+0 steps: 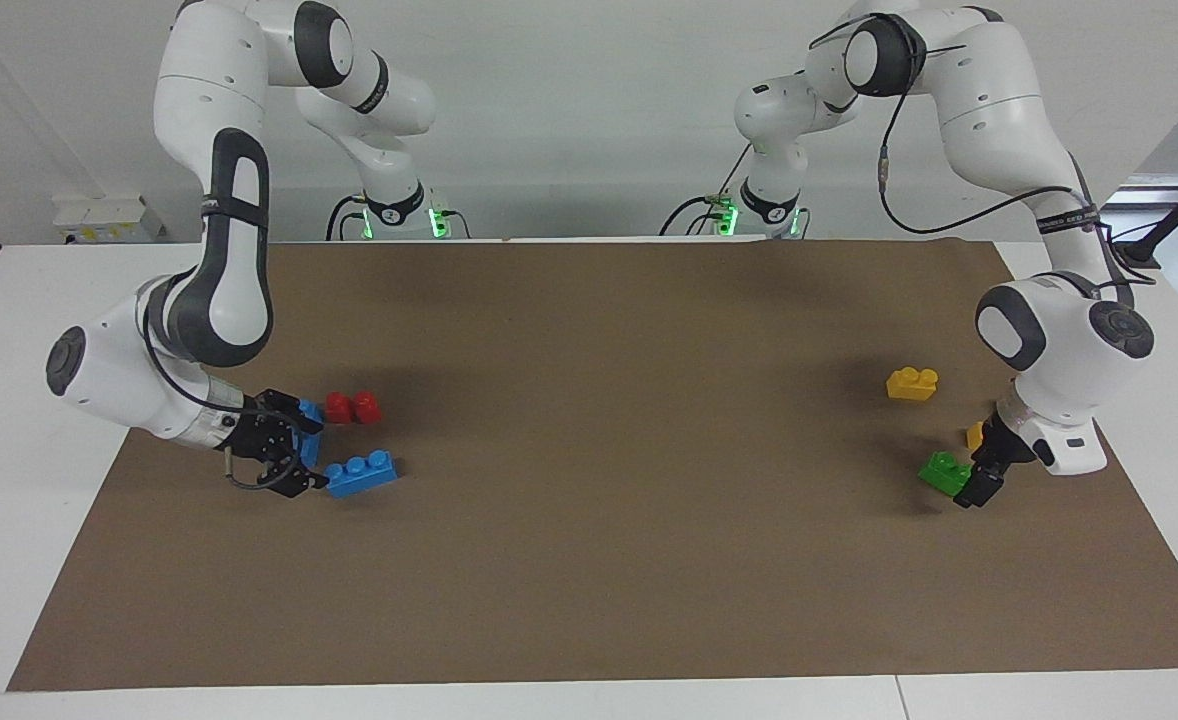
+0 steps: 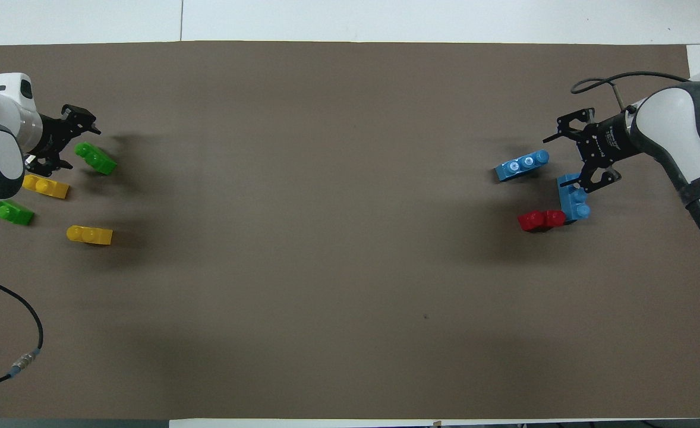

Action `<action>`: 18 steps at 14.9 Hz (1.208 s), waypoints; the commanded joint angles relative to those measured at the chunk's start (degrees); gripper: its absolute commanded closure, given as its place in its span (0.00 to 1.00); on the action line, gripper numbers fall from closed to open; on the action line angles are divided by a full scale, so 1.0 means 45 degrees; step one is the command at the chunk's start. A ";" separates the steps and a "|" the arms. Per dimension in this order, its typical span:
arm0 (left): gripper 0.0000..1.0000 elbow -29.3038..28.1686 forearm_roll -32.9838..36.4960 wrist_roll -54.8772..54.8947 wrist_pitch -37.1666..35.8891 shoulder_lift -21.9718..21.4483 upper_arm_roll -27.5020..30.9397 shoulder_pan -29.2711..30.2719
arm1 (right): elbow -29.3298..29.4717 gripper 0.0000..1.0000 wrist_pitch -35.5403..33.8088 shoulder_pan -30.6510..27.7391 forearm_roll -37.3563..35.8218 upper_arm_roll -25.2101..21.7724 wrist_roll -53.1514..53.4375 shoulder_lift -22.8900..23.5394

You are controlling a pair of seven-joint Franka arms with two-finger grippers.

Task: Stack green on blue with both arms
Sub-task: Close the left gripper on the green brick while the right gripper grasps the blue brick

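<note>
Counter (image 1: 9, 300): white, overlaid with a matte brown paper sheet (image 1: 589, 560). All bricks are glossy moulded plastic with round studs.

Toward the right arm's end: two long blue three-stud bricks, one lying free (image 2: 522, 164), the second (image 2: 573, 199) partly under the right gripper (image 2: 585, 148), touching a red two-stud brick (image 2: 541, 219). Right jaws stand wide, raised above the table near the free blue brick, holding nothing.

Toward the left arm's end: green two-stud brick (image 2: 95, 158) just beside the left gripper (image 2: 71, 138), whose jaws stand wide and empty. A second green brick (image 2: 9, 212) and two yellow bricks (image 2: 46, 186) (image 2: 89, 235) lie nearer the robots. No brick is stacked.
</note>
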 commanded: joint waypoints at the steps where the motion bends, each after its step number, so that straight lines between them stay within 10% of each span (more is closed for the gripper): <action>1: 0.00 -0.0519 -0.0015 -0.0148 0.0405 -0.0262 0.0035 -0.0020 | -0.0311 0.00 0.0460 0.0101 0.0235 0.0056 -0.0345 0.0179; 11: 0.33 -0.0344 0.0004 -0.0148 0.0190 -0.0262 0.0054 -0.0157 | -0.1190 0.00 0.1456 0.0161 0.0274 0.0056 -0.0930 0.0121; 14: 0.43 -0.0304 0.0121 -0.0129 0.0210 -0.0242 0.0054 -0.0138 | -0.1191 0.25 0.1651 0.0063 0.0255 0.0037 -0.1087 0.0121; 18: 0.86 -0.0265 0.0180 -0.0109 0.0229 -0.0242 0.0054 -0.0157 | -0.1171 0.58 0.1711 -0.0035 0.0274 0.0037 -0.1771 0.0141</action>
